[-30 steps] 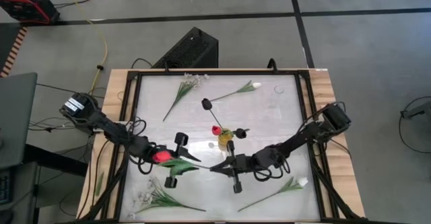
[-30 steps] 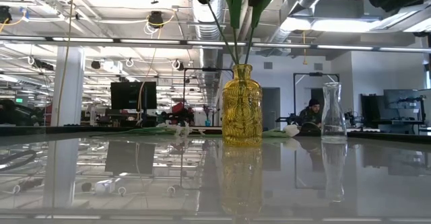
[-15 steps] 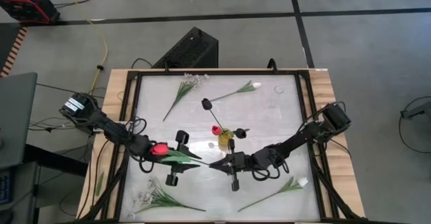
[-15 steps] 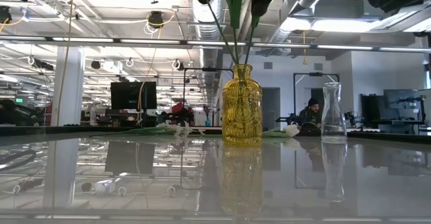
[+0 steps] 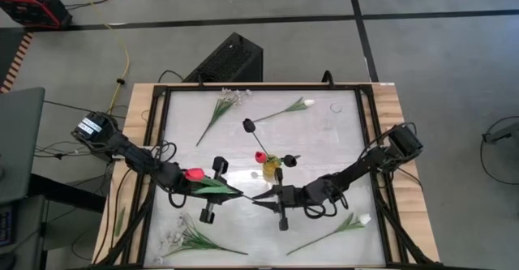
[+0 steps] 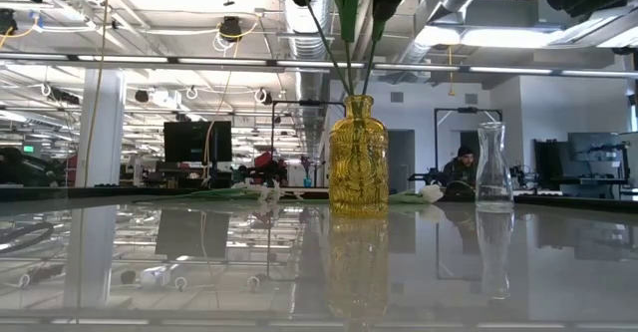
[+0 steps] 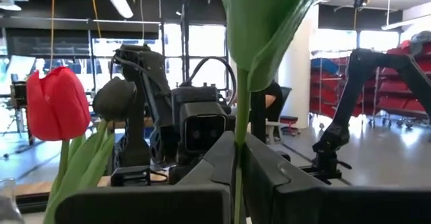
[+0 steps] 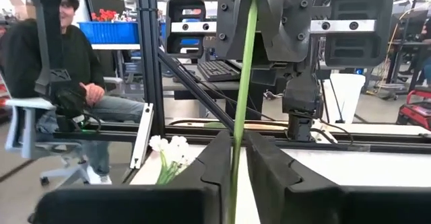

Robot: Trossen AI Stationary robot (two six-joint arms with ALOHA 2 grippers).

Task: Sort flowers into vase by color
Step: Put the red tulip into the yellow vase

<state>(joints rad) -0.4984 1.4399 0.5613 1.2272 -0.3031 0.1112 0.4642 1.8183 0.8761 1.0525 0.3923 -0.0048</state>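
Note:
A red tulip (image 5: pixel 193 174) with green leaves (image 5: pixel 217 188) hangs in the air between my two grippers, above the table's near middle. My left gripper (image 5: pixel 217 190) is shut on its leafy part. My right gripper (image 5: pixel 274 198) faces it and is opening around the stem's lower end. A yellow vase (image 5: pixel 272 167) (image 6: pixel 358 158) stands mid-table and holds a red tulip (image 5: pixel 259 156) and dark tulips (image 5: pixel 248 125). A clear vase (image 5: pixel 335 113) (image 6: pixel 493 163) stands farther right. White tulips (image 5: pixel 297 105) (image 5: pixel 350 224) and white blossom sprays (image 5: pixel 223 104) (image 5: pixel 188 237) lie flat on the table. My left gripper pinches the tulip's stem (image 7: pixel 237 150) between its two fingers, just below the broad leaf. It comes level from the table's left and the stem runs lengthwise between the fingers. The flower is lifted clear, with its bloom back over my wrist. My right gripper has the lower part of the same stem (image 8: pixel 237 140) loose between its two fingers. It comes level from the table's right, roughly along the stem. The stem runs on toward my left gripper, clear of the table.
A black frame (image 5: pixel 159 140) rims the glass table top. A dark box (image 5: pixel 227 59) sits beyond the far edge. A seated person (image 8: pixel 60 83) shows beyond the table in the right wrist view. There is bare glass between the yellow vase and the near-edge flowers.
The held tulip has turned in the grip. Its red bloom has swung from beside my left gripper's near side toward the table's far edge, and the leaves have shifted with it. My left gripper has shut on the stem and my right one has begun to open, both about where they were.

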